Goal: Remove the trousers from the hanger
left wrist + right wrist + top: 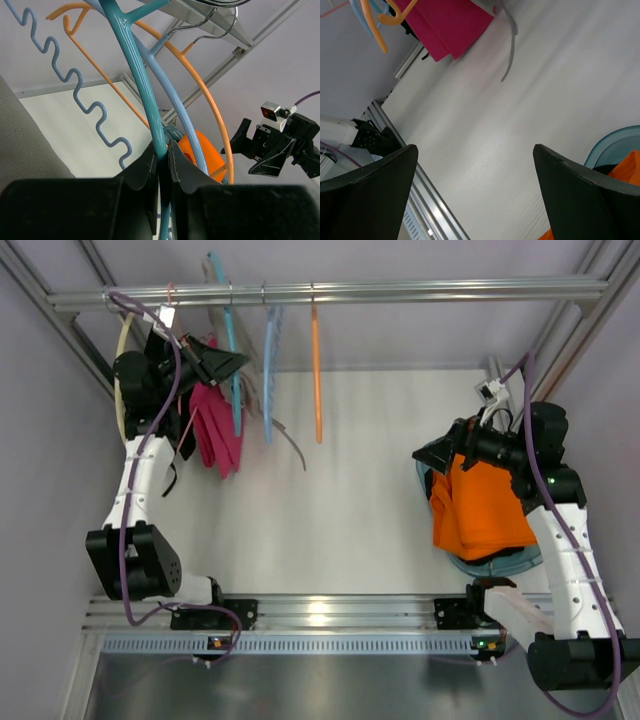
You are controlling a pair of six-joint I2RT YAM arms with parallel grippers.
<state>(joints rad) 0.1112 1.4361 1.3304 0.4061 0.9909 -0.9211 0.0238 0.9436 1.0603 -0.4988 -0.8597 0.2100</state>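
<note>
my left gripper (161, 156) is clenched, jaws pinched on the stem of the teal hanger (135, 65) below its fork, up by the metal rail (400, 288). my right gripper (475, 150) hangs released, jaws spread wide with nothing between them. the light-grey trousers (22, 145) appear as a ribbed grey sheet just beside my left wrist, close against the magenta-pink garment (215, 430), with their thin drawstring (292, 447) trailing loose above the table (340, 530). how they sit on the hanger is hidden from me. i judge the cloth soft, light and limp, likely to slide freely off smooth plastic but to sag and bunch once let go. the better hold looks to be a gathered fold of fabric near the hanger, not the cord, which could slip or snag on the sky-blue hanger (270, 370) or the orange hanger (316, 370). at my right, a teal-blue basin (500, 565) holds a folded orange garment (480, 505).
</note>
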